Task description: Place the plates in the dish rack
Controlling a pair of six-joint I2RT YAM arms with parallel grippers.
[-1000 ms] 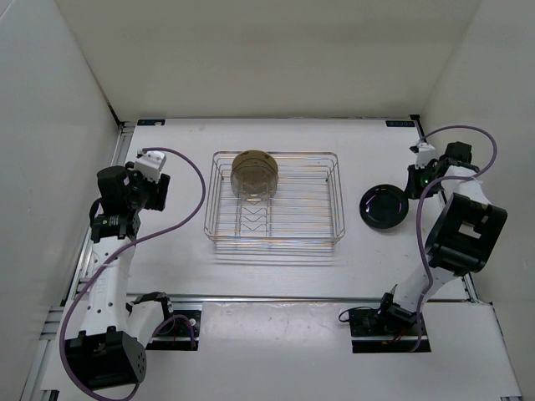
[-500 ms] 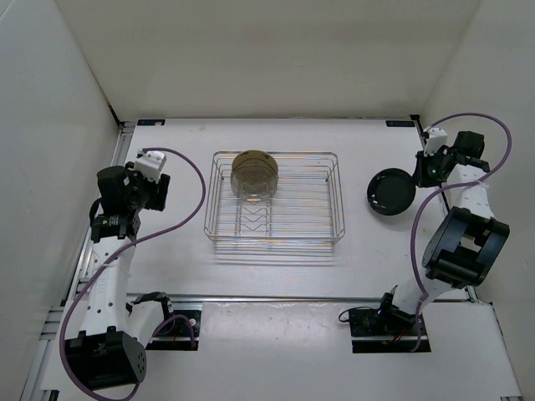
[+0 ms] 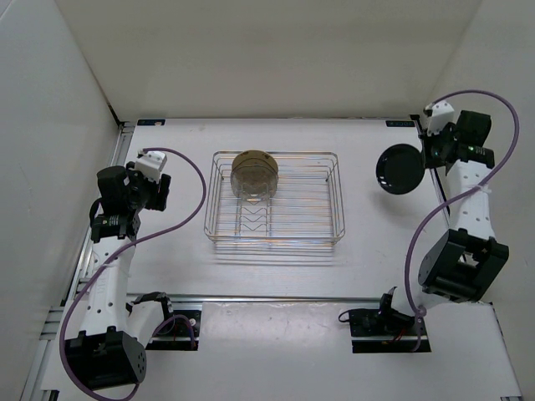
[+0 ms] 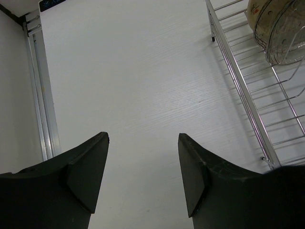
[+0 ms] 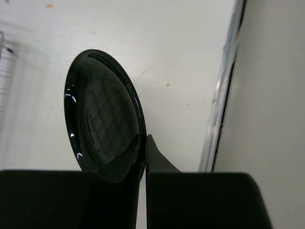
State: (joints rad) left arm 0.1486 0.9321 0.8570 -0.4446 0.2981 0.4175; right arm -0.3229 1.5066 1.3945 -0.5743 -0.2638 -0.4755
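The glossy black plate (image 3: 399, 170) hangs in the air at the right of the table, tilted partway, with my right gripper (image 3: 428, 159) shut on its rim. The right wrist view shows that black plate (image 5: 102, 117) pinched between the two fingers (image 5: 159, 155) of my right gripper (image 5: 144, 139). The chrome wire dish rack (image 3: 276, 236) stands in the middle, holding plates upright at its far end: a tan-yellow plate (image 3: 253, 159) with a translucent one (image 3: 253, 188) in front. My left gripper (image 4: 143, 138) hovers open over bare table left of the dish rack (image 4: 248, 90).
White walls close in the table on the left, back and right. An aluminium rail (image 5: 221, 95) runs along the right table edge beside the held plate. Another rail (image 4: 40, 86) runs along the left edge. Both arm bases sit at the near edge.
My right gripper has lifted the black plate off the table and carried it up and back, tilting it somewhat. The left arm has not moved.
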